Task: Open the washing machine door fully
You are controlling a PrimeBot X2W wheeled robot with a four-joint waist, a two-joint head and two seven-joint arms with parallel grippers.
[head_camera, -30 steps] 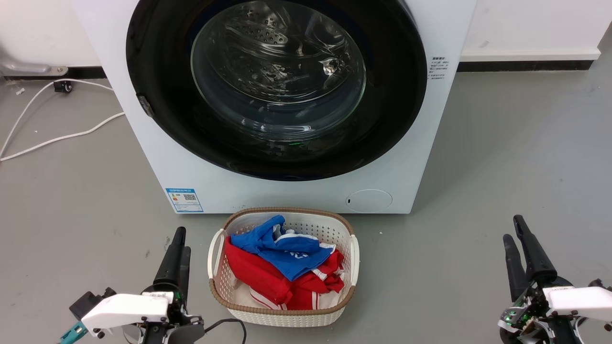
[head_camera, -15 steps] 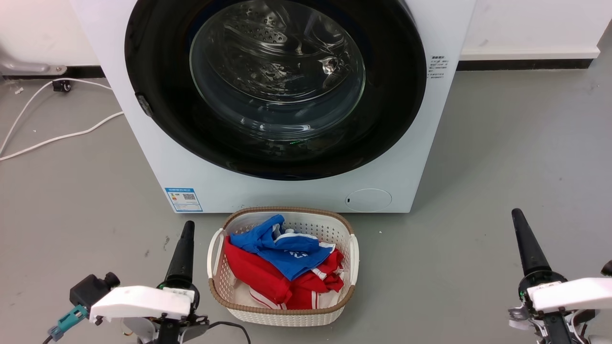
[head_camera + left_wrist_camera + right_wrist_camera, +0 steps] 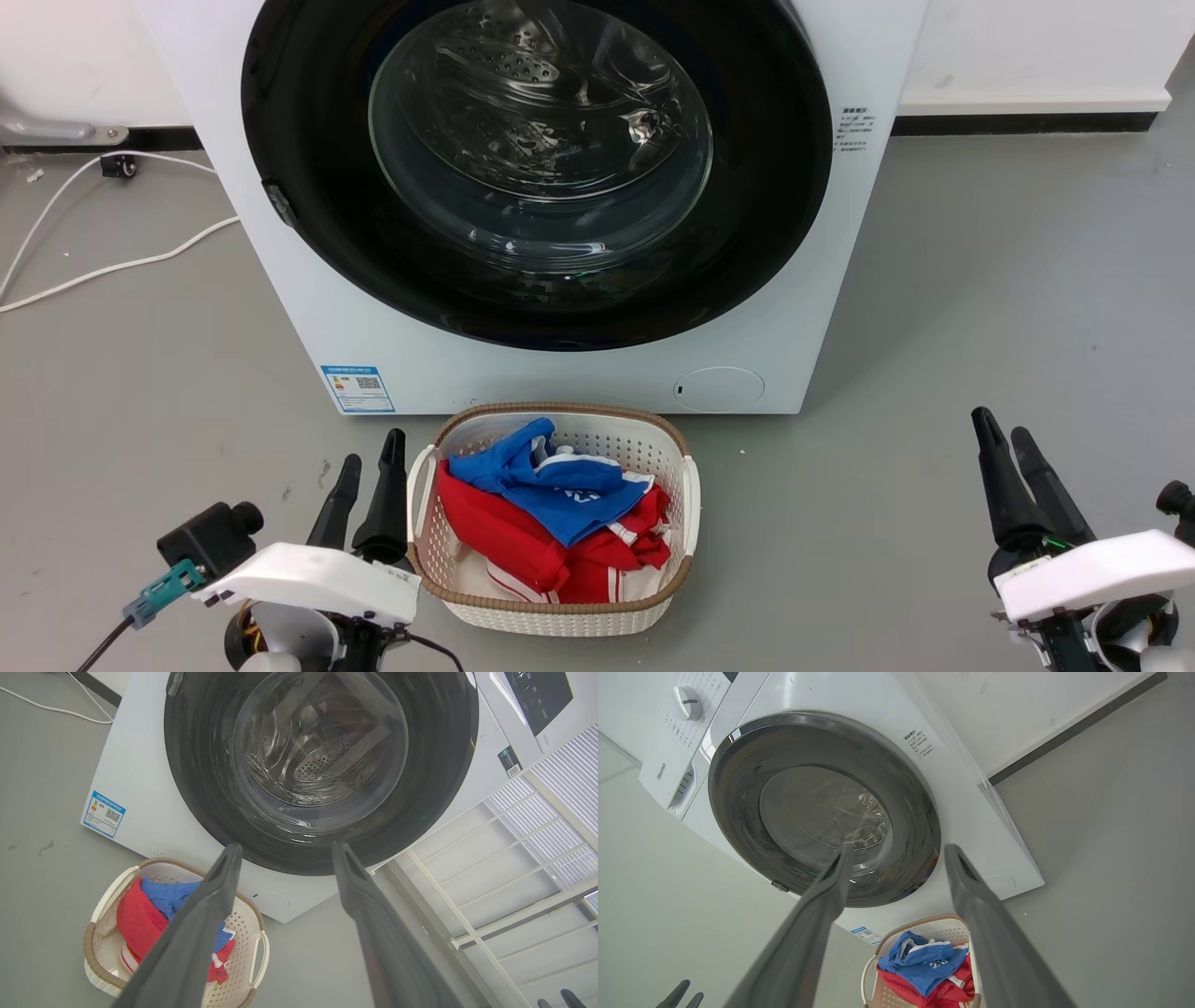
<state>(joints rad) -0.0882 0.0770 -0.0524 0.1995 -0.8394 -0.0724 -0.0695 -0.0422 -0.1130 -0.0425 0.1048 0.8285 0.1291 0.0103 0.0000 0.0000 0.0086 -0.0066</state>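
Washing machine door (image 3: 537, 168) closed, well beyond both jaws.

The washing machine (image 3: 560, 378) was white, its door (image 3: 537, 168) glossy black around clear glass. The basket (image 3: 560, 618) was white, dotted with holes, brown-rimmed, holding red and blue clothes (image 3: 523, 551). The floor (image 3: 980, 280) was grey.
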